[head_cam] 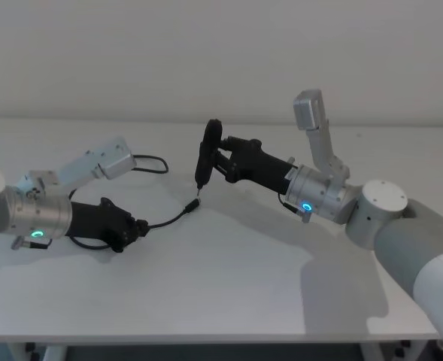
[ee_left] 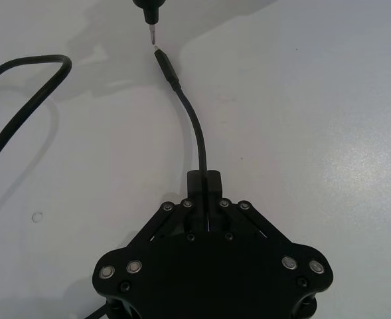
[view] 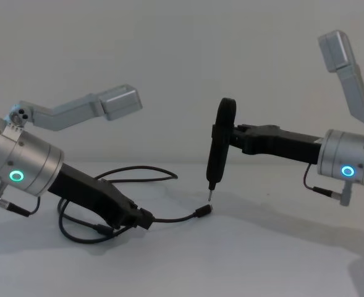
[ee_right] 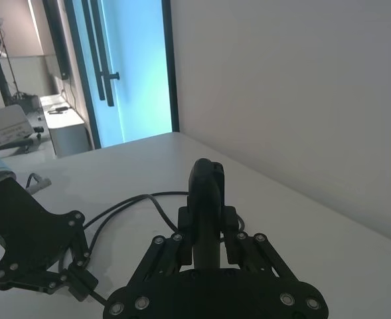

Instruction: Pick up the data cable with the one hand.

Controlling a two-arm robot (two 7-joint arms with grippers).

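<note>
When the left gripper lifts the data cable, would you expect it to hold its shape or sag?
Probably sag: the data cable lies in loose loops. The short end past the left gripper arcs, so likely springy. Thin, so probably light.

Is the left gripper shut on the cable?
Yes, shut: the left gripper pinches the cable between closed fingers, plug end at the tip of the right gripper's tool.

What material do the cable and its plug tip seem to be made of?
The cable: probably rubber or soft plastic, matte black; it bends in smooth curves and gives only a faint sheen. Plug tip: apparently bare metal, pale and bright against the black plug body.
</note>
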